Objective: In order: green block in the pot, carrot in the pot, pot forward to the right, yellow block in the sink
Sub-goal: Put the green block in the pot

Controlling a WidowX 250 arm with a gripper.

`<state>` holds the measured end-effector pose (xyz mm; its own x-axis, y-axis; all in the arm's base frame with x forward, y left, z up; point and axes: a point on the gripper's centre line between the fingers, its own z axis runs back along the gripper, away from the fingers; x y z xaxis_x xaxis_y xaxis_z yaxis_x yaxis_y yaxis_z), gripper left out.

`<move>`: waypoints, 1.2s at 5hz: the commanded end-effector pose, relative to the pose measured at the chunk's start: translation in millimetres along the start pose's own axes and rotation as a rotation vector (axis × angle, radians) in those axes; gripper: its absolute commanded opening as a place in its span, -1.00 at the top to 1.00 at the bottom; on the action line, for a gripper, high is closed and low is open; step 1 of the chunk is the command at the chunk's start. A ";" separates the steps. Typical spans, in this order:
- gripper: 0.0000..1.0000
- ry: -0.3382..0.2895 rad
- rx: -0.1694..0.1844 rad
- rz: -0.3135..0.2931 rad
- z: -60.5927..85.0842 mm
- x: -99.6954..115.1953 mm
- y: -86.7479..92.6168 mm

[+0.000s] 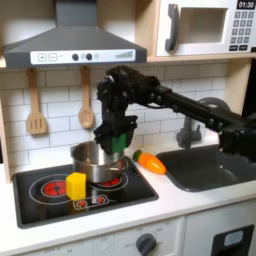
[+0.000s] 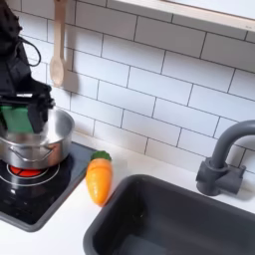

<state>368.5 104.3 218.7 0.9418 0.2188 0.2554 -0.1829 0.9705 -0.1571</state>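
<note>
The silver pot [image 1: 97, 160] is sitting upright on the stovetop [image 1: 50, 190], and the green block [image 2: 17, 117] is hanging just above its rim, pinched in the gripper [image 2: 22, 104]. The yellow block [image 1: 76, 185] is resting on the stovetop beside the pot. The orange carrot [image 2: 98, 178] is lying between pot and dark sink [image 2: 169, 219].

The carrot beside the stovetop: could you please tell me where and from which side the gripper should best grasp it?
Grip the carrot from above across its thick orange middle. It lies flat on the counter, tapering away from its green tip, with clear space on both sides.
</note>
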 end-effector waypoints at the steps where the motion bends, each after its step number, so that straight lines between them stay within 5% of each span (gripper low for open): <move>1: 1.00 -0.011 0.026 -0.040 -9.6 15.3 -6.0; 3: 1.00 -0.131 0.054 -0.046 -12.5 26.2 -3.8; 6: 1.00 -0.060 0.066 0.021 -29.0 37.1 11.6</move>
<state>411.0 118.5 198.9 0.9215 0.2329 0.3109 -0.2125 0.9722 -0.0984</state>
